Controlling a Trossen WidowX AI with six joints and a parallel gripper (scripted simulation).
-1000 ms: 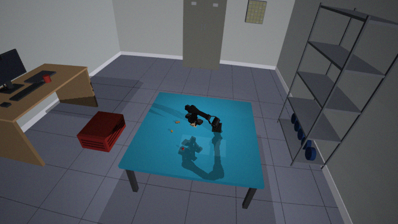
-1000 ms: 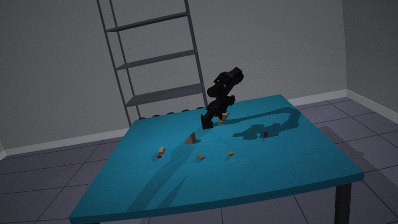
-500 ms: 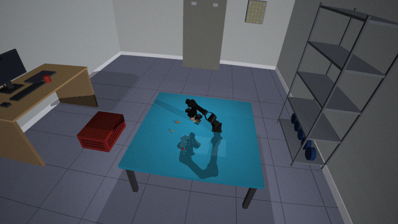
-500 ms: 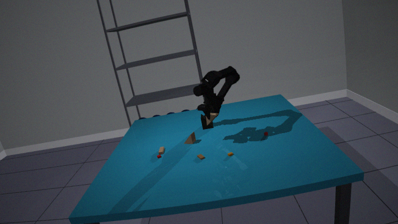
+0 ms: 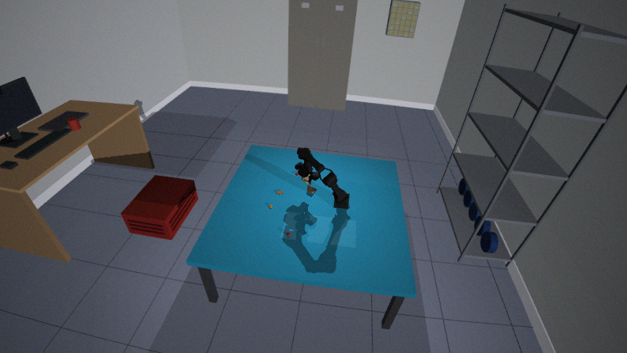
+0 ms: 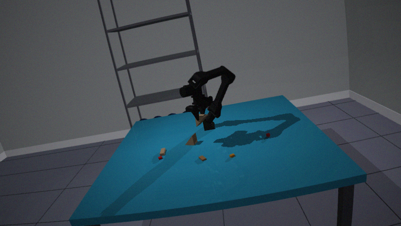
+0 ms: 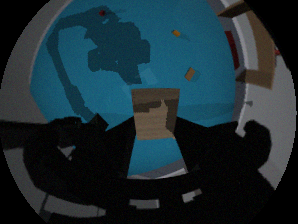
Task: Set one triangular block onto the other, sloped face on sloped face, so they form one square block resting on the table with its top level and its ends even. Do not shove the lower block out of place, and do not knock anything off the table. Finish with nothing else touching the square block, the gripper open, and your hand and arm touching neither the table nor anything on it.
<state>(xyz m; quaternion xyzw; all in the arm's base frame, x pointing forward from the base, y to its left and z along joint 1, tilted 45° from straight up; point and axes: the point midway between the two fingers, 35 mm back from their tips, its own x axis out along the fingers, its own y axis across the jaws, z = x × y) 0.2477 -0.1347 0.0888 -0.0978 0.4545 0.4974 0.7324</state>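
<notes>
My gripper (image 6: 202, 117) (image 7: 153, 117) is shut on a tan triangular block (image 6: 199, 121) (image 7: 154, 112) and holds it in the air with its point down. The other triangular block (image 6: 192, 140) (image 5: 312, 189) stands on the blue table (image 6: 280, 168) (image 5: 373, 263) just below and a little to the left of the held one in the exterior view. The two blocks are apart. In the wrist view the held block fills the gap between the dark fingers, and the lower block is hidden.
Small pieces lie on the table: a tan block (image 6: 162, 151) with a red cube (image 6: 160, 157), a brown piece (image 6: 202, 157) (image 5: 279, 191), an orange piece (image 6: 232, 155) (image 5: 270, 205), and a red cube (image 6: 268, 135) (image 5: 288, 234). A red crate (image 5: 160, 206), a desk and a shelf rack stand off the table.
</notes>
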